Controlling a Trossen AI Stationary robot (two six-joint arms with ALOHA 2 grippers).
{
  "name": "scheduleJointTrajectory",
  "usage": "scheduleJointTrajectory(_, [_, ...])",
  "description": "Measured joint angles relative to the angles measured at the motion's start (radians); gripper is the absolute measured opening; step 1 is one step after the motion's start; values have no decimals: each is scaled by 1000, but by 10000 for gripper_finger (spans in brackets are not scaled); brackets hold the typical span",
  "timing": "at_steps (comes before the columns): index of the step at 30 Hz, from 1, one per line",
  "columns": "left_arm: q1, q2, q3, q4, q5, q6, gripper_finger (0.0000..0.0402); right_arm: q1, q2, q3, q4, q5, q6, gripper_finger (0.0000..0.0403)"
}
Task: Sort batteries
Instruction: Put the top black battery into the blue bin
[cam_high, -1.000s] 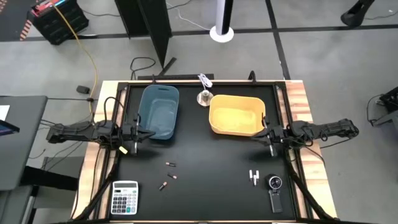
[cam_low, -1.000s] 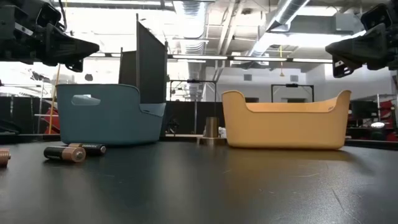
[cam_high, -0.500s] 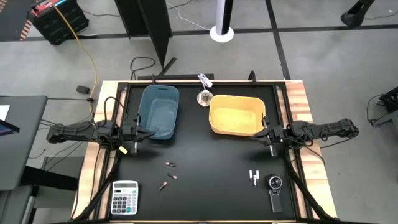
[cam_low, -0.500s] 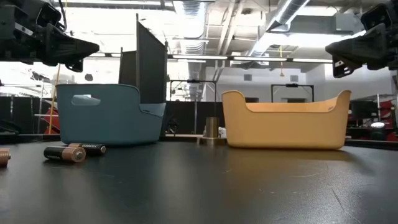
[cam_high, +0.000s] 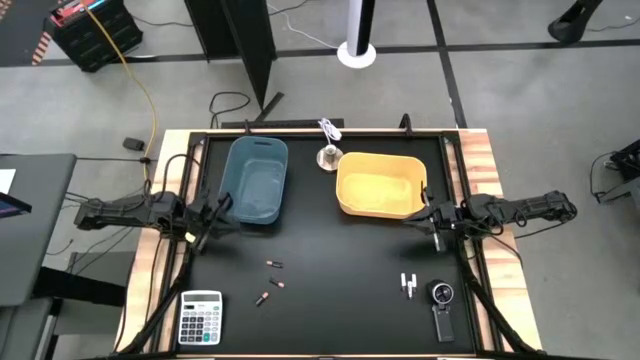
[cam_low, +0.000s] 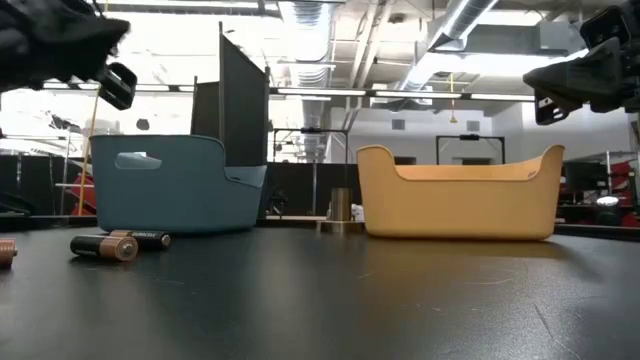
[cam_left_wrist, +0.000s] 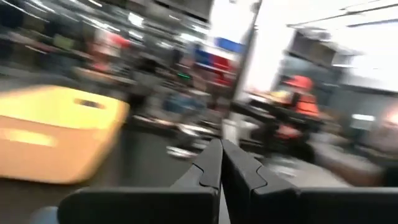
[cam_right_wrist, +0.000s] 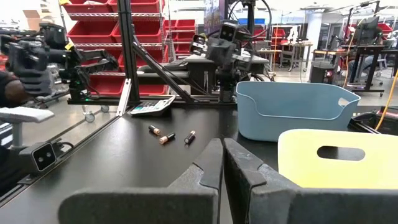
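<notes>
Three dark batteries with reddish-orange ends (cam_high: 272, 282) lie on the black table's near left middle. They also show in the right wrist view (cam_right_wrist: 166, 137) and partly in the low view (cam_low: 118, 243). Three white batteries (cam_high: 407, 284) lie at the near right. My left gripper (cam_high: 226, 202) is shut and empty in the air by the blue bin's near left corner; its wrist view (cam_left_wrist: 221, 167) is blurred. My right gripper (cam_high: 421, 214) is shut and empty in the air by the yellow bin's near right corner, and its wrist view (cam_right_wrist: 222, 163) shows the fingers closed.
A blue bin (cam_high: 257, 180) stands at the far left and a yellow bin (cam_high: 380, 185) at the far right, with a small metal piece (cam_high: 328, 156) between them. A calculator (cam_high: 201, 317) lies at the near left corner and a black dial gadget (cam_high: 442, 305) at the near right.
My left gripper has swung, its fingers turning from pointing toward the table's right edge to slanting toward the far edge, and it has drawn back a little toward the left edge. The batteries and bins have not moved.
</notes>
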Motion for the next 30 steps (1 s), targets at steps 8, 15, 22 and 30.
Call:
scheduleJointTrajectory(8, [-142,132,92,-63,-55,-17,36,-13,0,0,13,0,-288,33])
scheduleJointTrajectory(15, [-304,535,319,-178,-221,140,102,-13,0,0,201,7,-288,33])
scheduleJointTrajectory(22, [-389,1003,620,-480,-442,269,122,-13,0,0,311,6,-289,33])
scheduleJointTrajectory(30, [-428,1378,853,-682,-458,288,121,-13,0,0,314,6,-222,33])
